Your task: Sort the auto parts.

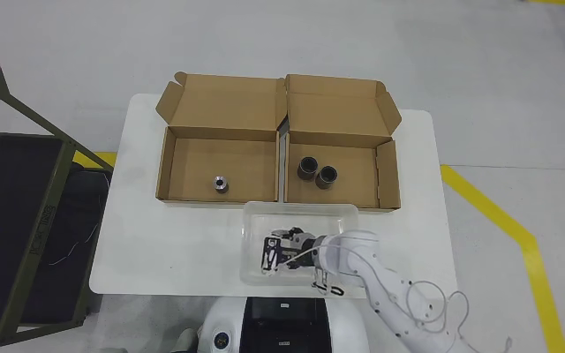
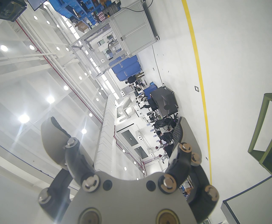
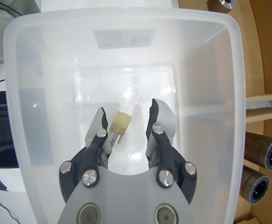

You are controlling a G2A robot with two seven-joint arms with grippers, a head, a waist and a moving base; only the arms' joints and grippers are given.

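Right gripper (image 3: 128, 108) sits inside bin (image 3: 127, 12), jaws spread around part (image 3: 121, 123).

capped stud (image 3: 120, 125): bin (image 3: 233, 84) | two cylinders (image 1: 307, 167): right box (image 1: 357, 184) | ring (image 1: 220, 184): left box (image 1: 190, 168)

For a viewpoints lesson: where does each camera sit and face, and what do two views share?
Top view: above the arms, facing down on the table; right gripper in clear bin.
Left wrist view: on that wrist, facing the hall; left gripper, fingers open.
Right wrist view: on that wrist, facing into the bin; fingers open.
Shared, top and right: the bin.
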